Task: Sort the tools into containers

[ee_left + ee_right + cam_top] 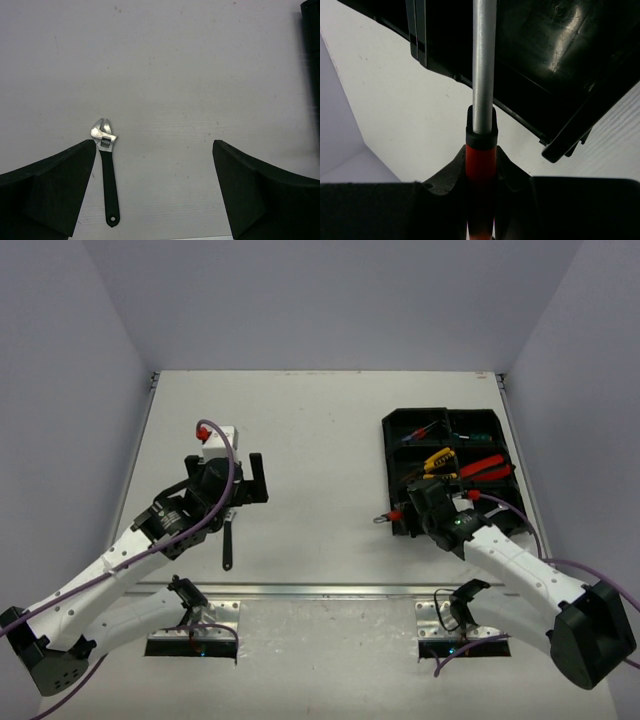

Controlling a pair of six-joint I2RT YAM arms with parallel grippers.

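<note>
A black-handled adjustable wrench (228, 545) lies on the white table, just near of my left gripper (246, 480). In the left wrist view the wrench (108, 180) lies by the left finger, and the left gripper (154, 144) is open and empty above the table. My right gripper (407, 508) is shut on a red-handled tool (392, 515) at the near left corner of the black tray (400, 455). In the right wrist view the tool's silver shaft (484, 65) points over the tray's edge (560, 60) from the right gripper (481, 155). Yellow pliers (438, 462), red pliers (486, 468) and small screwdrivers (425, 429) lie in the tray.
Grey walls close in the table on the left, back and right. A metal strip (320, 590) runs along the near edge by the arm bases. The tray's dark edge (312, 50) shows at the right of the left wrist view.
</note>
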